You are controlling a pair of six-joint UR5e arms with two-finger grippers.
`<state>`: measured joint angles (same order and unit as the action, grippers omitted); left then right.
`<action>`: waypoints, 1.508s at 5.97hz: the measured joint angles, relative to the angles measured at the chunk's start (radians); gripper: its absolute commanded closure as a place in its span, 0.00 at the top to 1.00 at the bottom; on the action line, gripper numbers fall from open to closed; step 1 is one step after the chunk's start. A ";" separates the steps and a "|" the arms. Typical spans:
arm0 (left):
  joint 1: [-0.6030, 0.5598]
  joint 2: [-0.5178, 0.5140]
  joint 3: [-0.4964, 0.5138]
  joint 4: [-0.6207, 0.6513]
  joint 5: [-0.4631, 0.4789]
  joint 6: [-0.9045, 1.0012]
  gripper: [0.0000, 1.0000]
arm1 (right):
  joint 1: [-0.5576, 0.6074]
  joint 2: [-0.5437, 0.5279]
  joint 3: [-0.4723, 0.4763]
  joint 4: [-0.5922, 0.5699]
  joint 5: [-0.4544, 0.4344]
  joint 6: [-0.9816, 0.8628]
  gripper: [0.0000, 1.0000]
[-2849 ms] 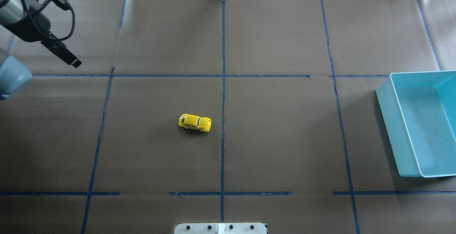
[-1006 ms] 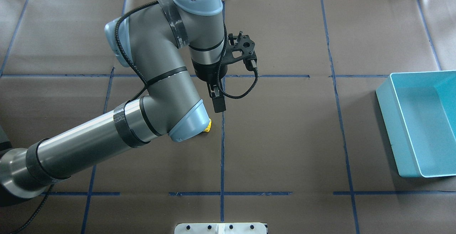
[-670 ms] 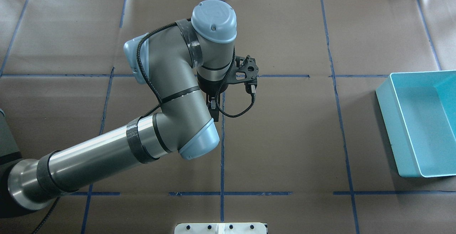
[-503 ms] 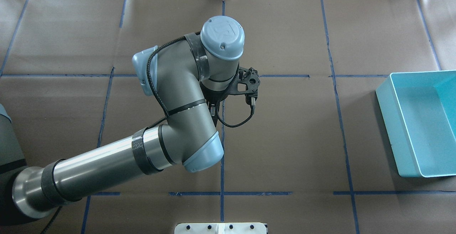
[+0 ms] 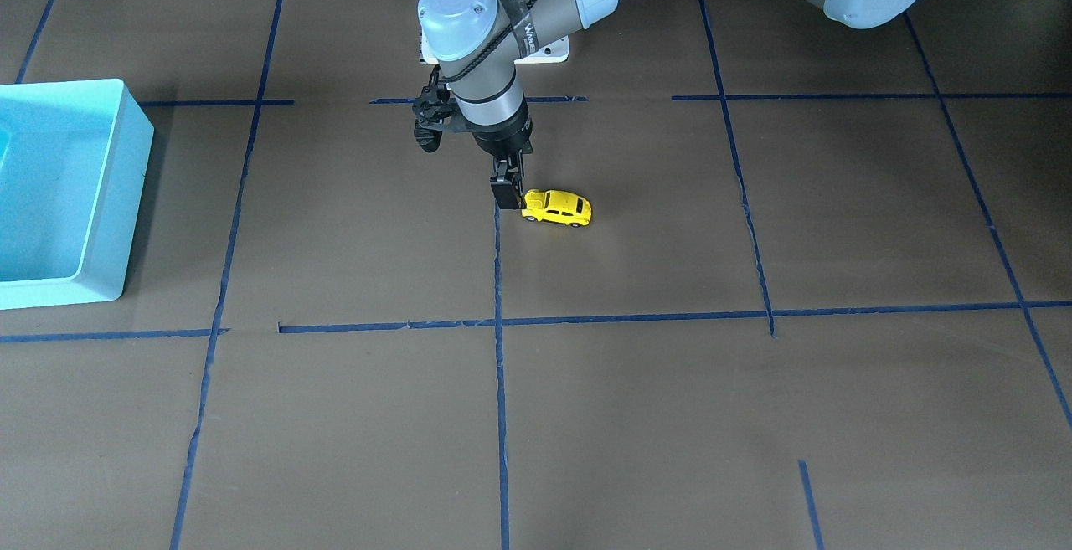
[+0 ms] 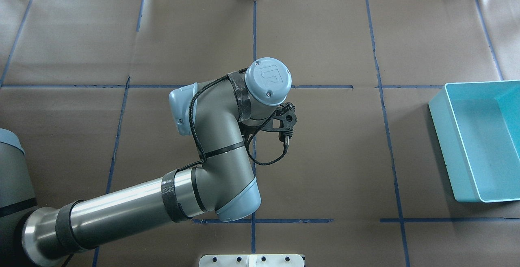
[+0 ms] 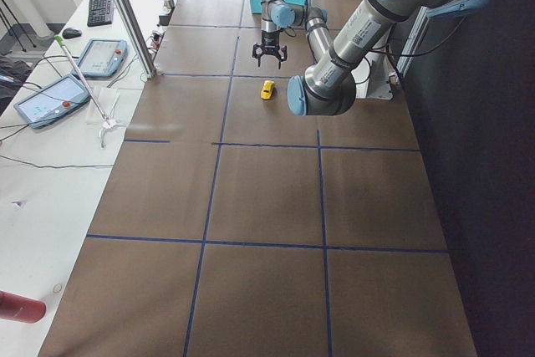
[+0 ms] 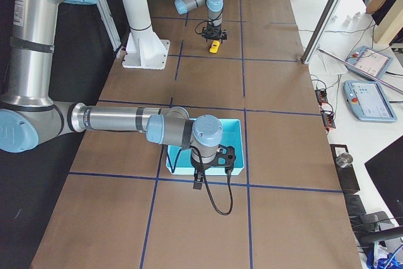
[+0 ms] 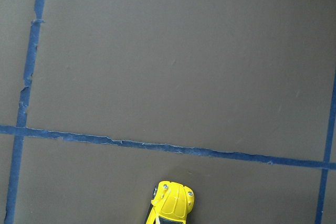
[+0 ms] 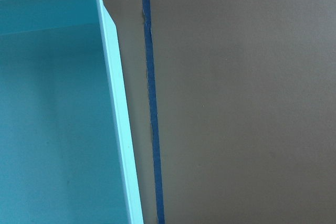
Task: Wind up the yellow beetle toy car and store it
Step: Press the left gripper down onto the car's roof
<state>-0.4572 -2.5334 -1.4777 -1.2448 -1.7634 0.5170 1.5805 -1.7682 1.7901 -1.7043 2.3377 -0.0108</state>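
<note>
Left gripper [image 5: 507, 196], jaws spread, hangs just beside the yellow beetle toy car [image 5: 557, 208] on the surface [image 5: 670, 408]. Right gripper [image 8: 198, 181]: can't tell its state.

Both are the same style: the left arm [image 6: 122, 206] and right arm [image 8: 119, 119] are shiny silver tubes with matte grey joints. The pale blue joint caps [image 6: 268, 81] have a logo and tiny screws. There's also a black braided cable [image 6: 266, 162], a black wrist bracket [image 6: 284, 118] and slim black fingers [image 5: 506, 190].
</note>
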 measured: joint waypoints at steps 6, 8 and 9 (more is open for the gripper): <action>0.033 0.048 0.075 -0.139 0.062 0.007 1.00 | 0.000 0.001 0.001 0.000 0.001 0.000 1.00; 0.050 0.051 0.093 -0.164 0.078 0.008 0.74 | 0.000 0.002 0.002 0.000 0.002 0.000 1.00; 0.054 0.051 0.099 -0.172 0.080 0.014 0.56 | 0.000 0.002 0.001 0.000 0.002 0.000 1.00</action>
<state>-0.4028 -2.4821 -1.3788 -1.4163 -1.6830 0.5311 1.5804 -1.7658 1.7915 -1.7043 2.3393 -0.0111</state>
